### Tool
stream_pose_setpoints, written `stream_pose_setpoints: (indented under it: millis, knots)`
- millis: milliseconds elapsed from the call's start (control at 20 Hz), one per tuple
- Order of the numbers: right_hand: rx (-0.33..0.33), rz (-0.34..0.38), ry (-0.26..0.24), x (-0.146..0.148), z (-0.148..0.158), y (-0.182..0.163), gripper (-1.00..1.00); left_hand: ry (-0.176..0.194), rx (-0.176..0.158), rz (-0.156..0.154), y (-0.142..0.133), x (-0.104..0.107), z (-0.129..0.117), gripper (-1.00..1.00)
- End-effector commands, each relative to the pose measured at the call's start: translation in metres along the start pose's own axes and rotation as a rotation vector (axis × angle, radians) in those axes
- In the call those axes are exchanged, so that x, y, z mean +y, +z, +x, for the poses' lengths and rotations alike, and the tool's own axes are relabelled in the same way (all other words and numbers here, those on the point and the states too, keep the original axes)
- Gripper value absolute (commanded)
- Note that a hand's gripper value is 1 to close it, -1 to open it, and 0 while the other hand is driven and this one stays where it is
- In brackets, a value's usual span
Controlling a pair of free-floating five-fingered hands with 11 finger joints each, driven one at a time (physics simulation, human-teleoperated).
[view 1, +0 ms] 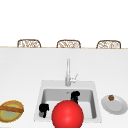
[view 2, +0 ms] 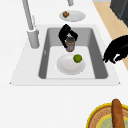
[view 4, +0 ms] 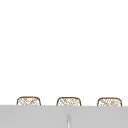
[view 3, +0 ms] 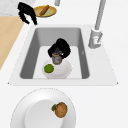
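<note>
- The right hand point(view 2: 65, 33) is hanging inside the sink point(view 2: 93, 45), its fingers curling down round a small dark cup point(view 2: 70, 44) and clamping on its top.
- The cup is being held upright in the air in the middle of the basin, above a white plate point(view 2: 66, 66) that is lying on the sink floor.
- A green lime point(view 2: 77, 58) is sitting on that plate, toward its front edge, lower than the cup and apart from it.
- The left hand point(view 2: 117, 50) is hovering above the sink's front left corner, fingers curling downward and gripping nothing.
- The faucet point(view 1: 68, 72) is rising from the back edge of the sink.
- A second white plate point(view 3: 30, 110) is resting on the counter to the right of the sink, carrying a brown round thing point(view 3: 60, 109).
- A yellow-rimmed bowl point(view 1: 20, 104) holding a brown loaf point(view 1: 11, 109) is lying on the counter to the sink's left.
- A big red ball point(view 1: 67, 114) is covering the sink's front edge in the front view.
</note>
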Motion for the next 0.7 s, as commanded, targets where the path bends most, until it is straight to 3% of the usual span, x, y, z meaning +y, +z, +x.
stream_pose_setpoints:
  millis: [0,450,650]
  knots:
    - [0.046,-0.014,-0.058,-0.015,-0.008,0.021,1.0,0.0,0.0,0.0,0.0,0.0,0.0,0.0]
    - [0.119,-0.019,-0.078,-0.042,-0.014,0.056,1.0,0.0,0.0,0.0,0.0,0.0,0.0,0.0]
    - [0.13,-0.04,-0.05,-0.054,-0.02,0.067,1.0,0.0,0.0,0.0,0.0,0.0,0.0,0.0]
